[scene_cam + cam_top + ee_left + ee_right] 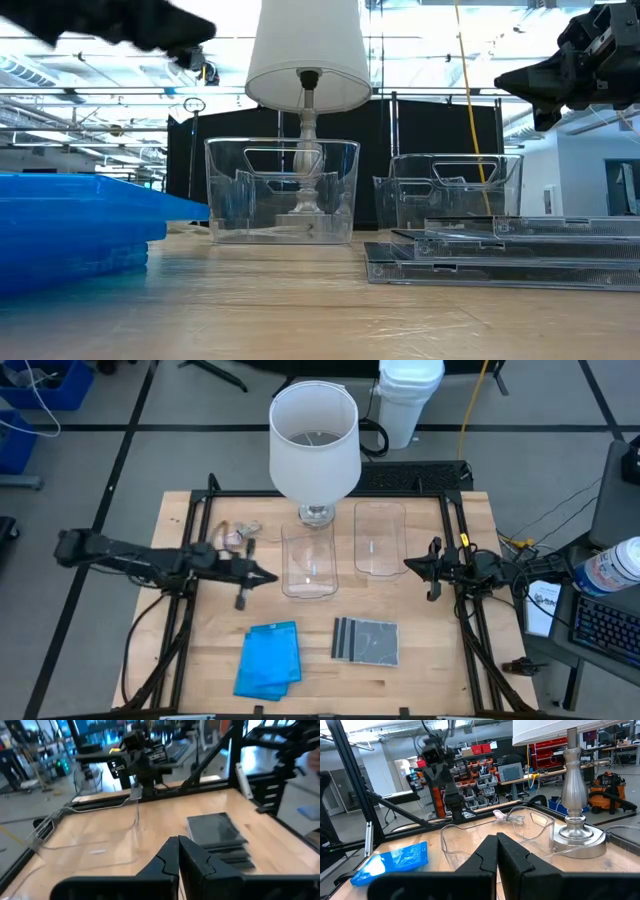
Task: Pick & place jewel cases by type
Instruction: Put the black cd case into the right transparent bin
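A stack of bright blue jewel cases (268,658) lies flat on the wooden table near its front edge. A stack of smoky grey jewel cases (366,640) with dark spines lies to its right, and also shows in the left wrist view as the grey stack (217,832). My left gripper (272,575) hangs shut and empty above the table, beside the left clear tub (308,560) and farther from the front edge than the blue stack. My right gripper (408,565) is shut and empty too, raised at the table's right, next to the right clear tub (378,538).
A lamp with a white shade (314,445) stands at the back middle, just behind the two clear tubs. A small pinkish-grey lump (235,535) lies at the back left. Black frame rails (190,530) run along the table's left and right sides.
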{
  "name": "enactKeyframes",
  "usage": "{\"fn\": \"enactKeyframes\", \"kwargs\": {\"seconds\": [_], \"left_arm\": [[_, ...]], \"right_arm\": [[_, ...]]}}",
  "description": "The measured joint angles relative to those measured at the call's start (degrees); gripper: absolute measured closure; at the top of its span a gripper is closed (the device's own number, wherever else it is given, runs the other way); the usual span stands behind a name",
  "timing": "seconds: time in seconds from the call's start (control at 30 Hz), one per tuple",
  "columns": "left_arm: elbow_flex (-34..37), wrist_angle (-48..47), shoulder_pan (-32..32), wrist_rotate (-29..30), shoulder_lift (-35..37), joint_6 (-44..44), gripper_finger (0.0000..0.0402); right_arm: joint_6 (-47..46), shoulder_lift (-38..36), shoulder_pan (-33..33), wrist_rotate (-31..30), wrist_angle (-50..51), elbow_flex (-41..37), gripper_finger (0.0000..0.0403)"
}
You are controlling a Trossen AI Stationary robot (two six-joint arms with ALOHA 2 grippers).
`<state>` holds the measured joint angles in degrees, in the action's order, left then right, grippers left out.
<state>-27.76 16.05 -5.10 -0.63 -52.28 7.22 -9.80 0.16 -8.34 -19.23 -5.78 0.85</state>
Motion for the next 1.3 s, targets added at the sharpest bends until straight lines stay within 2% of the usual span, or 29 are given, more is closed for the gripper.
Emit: {"fn": "enactKeyframes", "kwargs": {"seconds": [0.13, 0.23, 0.37, 0.43, 0.6, 0.77, 0.9, 1.0, 1.17, 1.3], "left_arm": [[-10.44, -3.23, 0.24, 1.76, -11.42, 0.43, 0.0395], [-16.57, -5.29, -0.05, 0.94, -18.83, 1.30, 0.0388], [-22.15, -6.79, -2.36, -1.30, -27.23, 4.36, 0.0396], [-24.06, -7.03, -4.00, -1.33, -31.11, 5.32, 0.0397], [-27.54, -6.93, -7.86, -1.32, -37.18, 6.38, 0.0385], [-28.18, -6.92, -11.05, -0.80, -38.54, 3.49, 0.0397], [-27.83, -7.25, -13.18, 0.53, -38.50, 1.65, 0.0384], [-27.83, -7.34, -14.44, 2.08, -38.50, 1.63, 0.0386], [-27.83, -9.46, -15.08, 2.65, -38.50, 0.52, 0.0395], [-27.81, -11.75, -15.30, 2.23, -38.50, 0.04, 0.0383]], "right_arm": [[-0.01, 0.01, 0.00, 0.01, 0.02, -0.01, 0.0403], [-0.41, 0.02, 0.00, 0.03, 0.00, -0.01, 0.0403], [-7.95, 0.00, 0.01, 0.40, 0.24, -0.01, 0.0403], [-8.33, 0.00, 0.00, 3.52, 0.02, 0.49, 0.0403], [-8.43, 1.40, -1.23, 15.09, 0.05, 3.93, 0.0403], [-9.62, 8.68, -5.57, 13.04, -2.80, 6.84, 0.0403], [-13.50, 17.06, -8.85, 13.35, 4.44, 14.30, 0.0403], [-17.98, 24.60, -11.35, 13.30, 17.90, 22.14, 0.0403], [-33.65, 37.83, -15.78, 13.32, 35.68, 34.25, 0.0403], [-46.81, 46.71, -19.28, 13.55, 43.00, 37.51, 0.0403]]}}
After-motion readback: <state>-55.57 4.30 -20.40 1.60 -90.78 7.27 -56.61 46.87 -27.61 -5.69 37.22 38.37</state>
